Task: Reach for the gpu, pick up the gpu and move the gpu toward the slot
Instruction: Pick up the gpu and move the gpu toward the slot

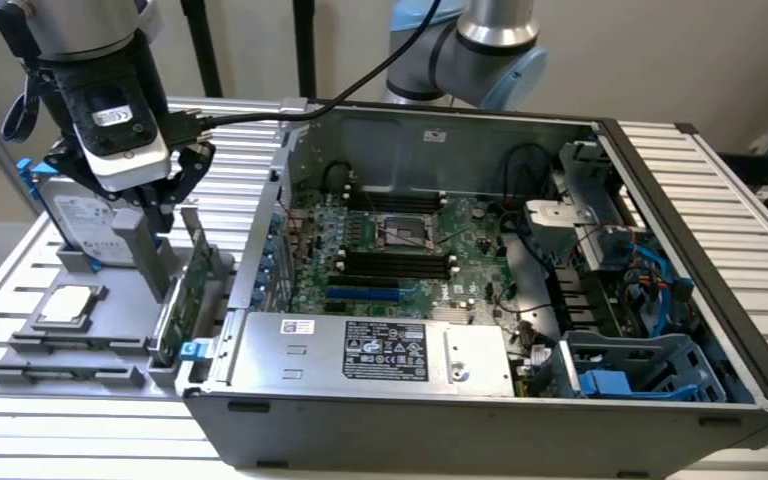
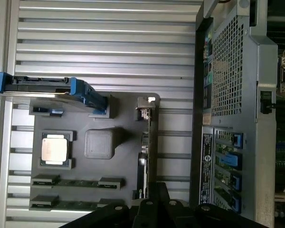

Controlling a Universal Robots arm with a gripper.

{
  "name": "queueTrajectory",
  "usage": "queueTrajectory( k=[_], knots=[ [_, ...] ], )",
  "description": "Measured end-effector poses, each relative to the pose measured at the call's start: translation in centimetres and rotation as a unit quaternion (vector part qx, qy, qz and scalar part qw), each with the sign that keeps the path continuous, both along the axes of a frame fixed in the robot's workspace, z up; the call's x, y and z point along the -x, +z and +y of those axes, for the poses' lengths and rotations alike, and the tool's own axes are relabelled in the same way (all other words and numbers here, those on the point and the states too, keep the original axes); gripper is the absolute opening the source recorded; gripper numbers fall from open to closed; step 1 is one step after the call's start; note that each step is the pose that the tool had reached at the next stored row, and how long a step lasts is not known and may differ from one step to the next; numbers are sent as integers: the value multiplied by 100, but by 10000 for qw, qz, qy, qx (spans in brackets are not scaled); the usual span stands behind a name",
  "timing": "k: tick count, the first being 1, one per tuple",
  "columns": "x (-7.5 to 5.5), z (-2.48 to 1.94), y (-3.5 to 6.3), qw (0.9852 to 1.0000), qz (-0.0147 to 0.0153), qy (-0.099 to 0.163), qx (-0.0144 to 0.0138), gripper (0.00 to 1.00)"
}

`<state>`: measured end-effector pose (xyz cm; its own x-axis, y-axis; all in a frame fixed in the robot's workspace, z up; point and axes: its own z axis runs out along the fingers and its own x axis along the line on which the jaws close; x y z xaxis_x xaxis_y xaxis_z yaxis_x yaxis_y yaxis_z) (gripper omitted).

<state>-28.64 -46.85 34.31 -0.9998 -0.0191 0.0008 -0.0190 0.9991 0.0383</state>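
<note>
The gpu [image 1: 181,295] stands on edge in the grey holder tray [image 1: 37,375] at the exterior view's left, a thin green card beside the open computer case [image 1: 491,420]. In the wrist view the gpu [image 2: 143,147] is a dark narrow strip with its silver bracket [image 2: 145,105] at one end. My gripper [image 1: 161,222] hangs just above the tray, over the card's far end and beside the grey post [image 1: 137,240]. Its dark fingers [image 2: 156,192] look pressed together with nothing between them. Blue slots [image 1: 364,295] lie on the motherboard inside the case.
A silver hard drive with blue rails [image 1: 71,215] stands at the tray's far end, and a CPU chip [image 1: 67,305] lies flat in its own pocket in the tray. Memory sticks [image 2: 76,181] sit in the tray's grooves. The case's rear wall [image 1: 271,240] rises right beside the card. The slatted metal table [image 1: 77,450] surrounds everything.
</note>
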Motion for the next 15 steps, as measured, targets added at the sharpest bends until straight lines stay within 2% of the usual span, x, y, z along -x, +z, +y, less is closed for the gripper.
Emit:
queueTrajectory(
  k=[6,8,9,10,11,13,14,15],
  knots=[
    [0,0,0,10000,0,0,0,12],
    [0,0,0,10000,0,0,0,24],
    [0,0,0,10000,0,0,0,24],
    [0,0,0,10000,0,0,0,30],
    [0,0,0,10000,0,0,0,30],
    [0,0,0,10000,0,0,0,42],
    [0,0,-1,10000,1,0,0,42],
    [1,0,-6,10000,0,0,0,48]
  ],
)
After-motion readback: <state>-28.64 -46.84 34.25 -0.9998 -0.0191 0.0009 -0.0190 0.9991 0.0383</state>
